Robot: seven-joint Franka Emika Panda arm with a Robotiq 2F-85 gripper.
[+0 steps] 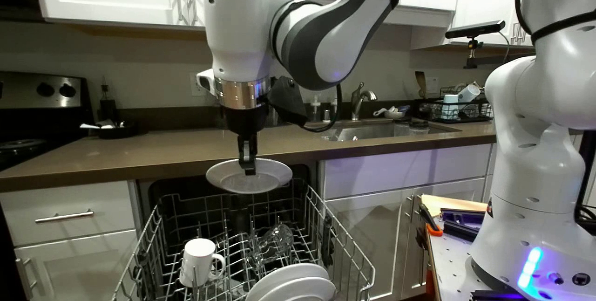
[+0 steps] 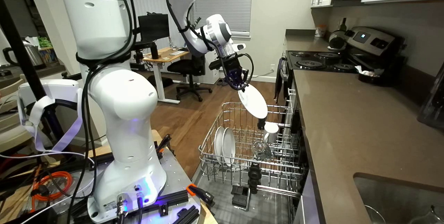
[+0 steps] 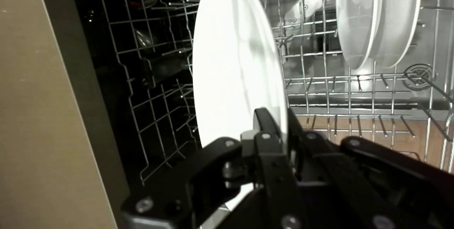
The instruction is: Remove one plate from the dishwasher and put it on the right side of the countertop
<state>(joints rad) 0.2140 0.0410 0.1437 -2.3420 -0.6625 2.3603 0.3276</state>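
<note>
My gripper is shut on the rim of a white plate. The plate is tilted and held above the pulled-out rack of the dishwasher, in front of the counter's edge. In an exterior view the held plate slants over the rack. In the wrist view the fingers pinch the rim of the plate from both sides. The brown-grey countertop runs behind the plate; it also shows in the wrist view at the left, apart from the plate.
Two more white plates stand in the rack, with a white mug and a clear glass. On the counter are a sink, a faucet, a dish rack and a black dish. A stove adjoins it.
</note>
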